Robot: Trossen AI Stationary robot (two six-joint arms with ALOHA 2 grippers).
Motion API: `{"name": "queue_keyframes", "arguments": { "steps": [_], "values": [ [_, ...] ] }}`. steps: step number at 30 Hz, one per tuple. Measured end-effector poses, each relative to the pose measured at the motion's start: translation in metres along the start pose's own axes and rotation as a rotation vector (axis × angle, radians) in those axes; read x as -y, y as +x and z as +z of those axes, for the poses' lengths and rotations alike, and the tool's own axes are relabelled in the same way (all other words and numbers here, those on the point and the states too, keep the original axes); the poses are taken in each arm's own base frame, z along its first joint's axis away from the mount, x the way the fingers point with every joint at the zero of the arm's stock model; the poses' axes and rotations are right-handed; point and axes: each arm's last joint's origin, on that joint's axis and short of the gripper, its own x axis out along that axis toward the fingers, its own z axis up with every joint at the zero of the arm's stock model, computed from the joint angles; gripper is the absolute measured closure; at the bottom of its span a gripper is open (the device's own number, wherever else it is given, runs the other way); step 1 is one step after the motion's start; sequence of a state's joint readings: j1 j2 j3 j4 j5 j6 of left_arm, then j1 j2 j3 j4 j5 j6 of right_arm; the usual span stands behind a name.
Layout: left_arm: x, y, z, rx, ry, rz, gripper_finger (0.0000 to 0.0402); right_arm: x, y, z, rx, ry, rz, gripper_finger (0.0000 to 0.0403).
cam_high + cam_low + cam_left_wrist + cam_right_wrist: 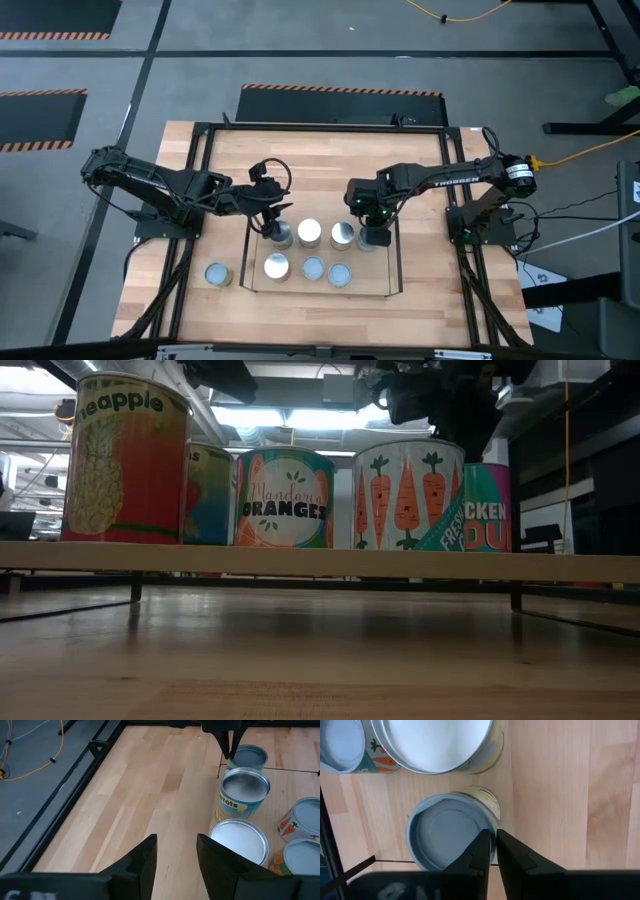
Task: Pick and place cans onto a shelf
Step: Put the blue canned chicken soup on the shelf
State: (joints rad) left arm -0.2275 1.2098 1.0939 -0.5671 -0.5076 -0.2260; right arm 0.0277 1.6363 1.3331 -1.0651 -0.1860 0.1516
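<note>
Nearest the low camera, a pineapple can (125, 460) stands on the shelf (320, 560) at its front edge. An oranges can (285, 498) and a carrots can (408, 495) stand further along the board. A teal can (487, 508) shows at the far end.

From above, seven cans stand on the shelf (390, 260), four along its back edge and three along its front edge. The front row fills the end by the left arm. An eighth can (218, 274) stands on the table (440, 310), just off that end of the shelf.

The left gripper (268, 222) hovers at the shelf's back corner on the left arm's side, partly over the end can (281, 236) of the back row. Its fingers (145, 862) stand apart with bare wood between them, holding nothing. A white-topped can (240, 840) lies just beside them.

The right gripper (372, 232) hangs over the back row's other end can (450, 837), the pale-blue-topped one. Its fingers (480, 852) are drawn almost together with only a thin slit between, above that can's rim, and nothing shows between them.
</note>
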Motion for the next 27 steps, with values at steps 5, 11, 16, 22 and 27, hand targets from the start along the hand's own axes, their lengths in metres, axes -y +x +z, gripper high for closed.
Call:
{"name": "queue_keyframes", "arguments": {
  "steps": [5,11,16,22,27],
  "values": [
    [-0.0001,0.0,0.0,0.0,0.0,0.001,0.0269,0.0033,-0.0007,0.0003,-0.004,0.031,0.021,0.0365],
    [0.0,0.0,0.0,0.0,0.0,0.0,0.0269,0.0027,-0.0006,-0.0019,-0.024,0.061,0.014,0.0365],
    [-0.0001,0.0,0.0,0.0,0.0,0.0,0.0269,0.0027,-0.0007,-0.0021,-0.026,0.053,0.012,0.0366],
    [0.0,0.0,0.0,0.0,0.0,0.0,0.0269,0.003,-0.0008,-0.0001,-0.006,0.064,0.014,0.0364],
    [0.0,0.0,0.0,0.0,0.0,0.0,0.0269,0.0055,-0.0013,0.0017,0.01,0.071,0.019,0.0363]
  ]
}}
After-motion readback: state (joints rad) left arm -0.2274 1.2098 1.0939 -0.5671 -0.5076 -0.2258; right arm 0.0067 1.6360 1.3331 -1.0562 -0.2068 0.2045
